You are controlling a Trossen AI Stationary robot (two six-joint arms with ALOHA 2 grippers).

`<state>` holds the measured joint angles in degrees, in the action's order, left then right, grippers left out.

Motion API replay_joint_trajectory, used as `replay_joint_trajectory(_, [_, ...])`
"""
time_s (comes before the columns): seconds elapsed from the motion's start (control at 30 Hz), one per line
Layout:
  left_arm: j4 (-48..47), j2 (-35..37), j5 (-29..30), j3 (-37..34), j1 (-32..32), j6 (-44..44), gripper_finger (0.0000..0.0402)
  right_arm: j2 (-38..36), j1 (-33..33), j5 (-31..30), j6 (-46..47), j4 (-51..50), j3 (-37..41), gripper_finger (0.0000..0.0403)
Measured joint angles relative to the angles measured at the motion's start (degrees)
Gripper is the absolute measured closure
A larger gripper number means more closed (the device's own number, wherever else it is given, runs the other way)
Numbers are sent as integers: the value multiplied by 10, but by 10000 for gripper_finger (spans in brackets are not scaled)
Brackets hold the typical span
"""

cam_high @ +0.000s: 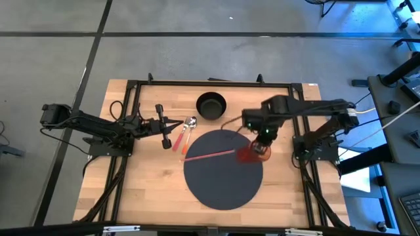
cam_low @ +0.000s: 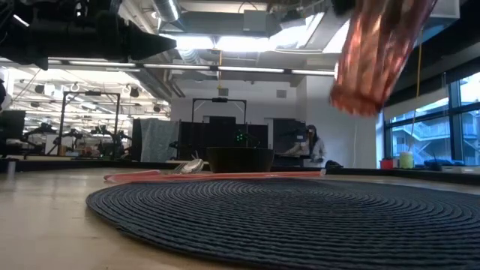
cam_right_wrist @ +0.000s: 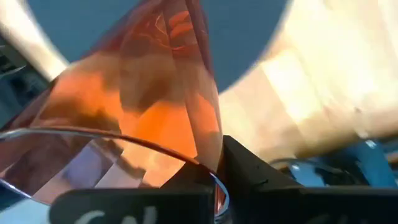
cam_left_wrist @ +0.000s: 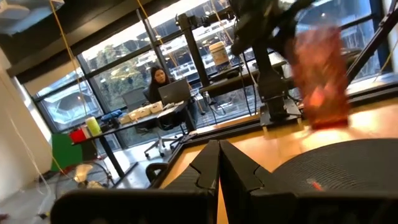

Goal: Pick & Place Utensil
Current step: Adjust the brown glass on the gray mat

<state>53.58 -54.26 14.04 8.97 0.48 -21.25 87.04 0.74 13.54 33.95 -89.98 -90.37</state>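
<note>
- The right gripper has its fingers clenched on the rim of a red see-through cup. It holds the cup in the air over the right edge of the round dark mat, tilted, well clear of the mat in the low view.
- A long red utensil, thin as a straw or stick, lies flat across the mat's upper half, one end near the cup. It does not look gripped by anything.
- My reading: the cup is mid-carry and has not been set down, so this step is only part done. Where it is meant to go cannot be told from here.
- Further back on the counter, a silver spoon and a second red-handled utensil lie together just beside the mat's upper left edge, seemingly not yet placed.
- The left gripper waits near those two, fingers pressed together on nothing.
- Farthest back, a black bowl sits upright just beyond the mat; I cannot tell if anything is in it.
- By my judgement most of the task remains.
</note>
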Motion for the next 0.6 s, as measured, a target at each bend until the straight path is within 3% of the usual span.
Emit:
replay_joint_trajectory(0.27, [0, 0, 0, 0, 0, 40, 398, 2, -74, 19, -35, 0, 85, 386])
replay_joint_trajectory(0.6, [0, 0, -2, 1, 0, 57, 398, 7, -109, 25, -45, -1, 115, 386])
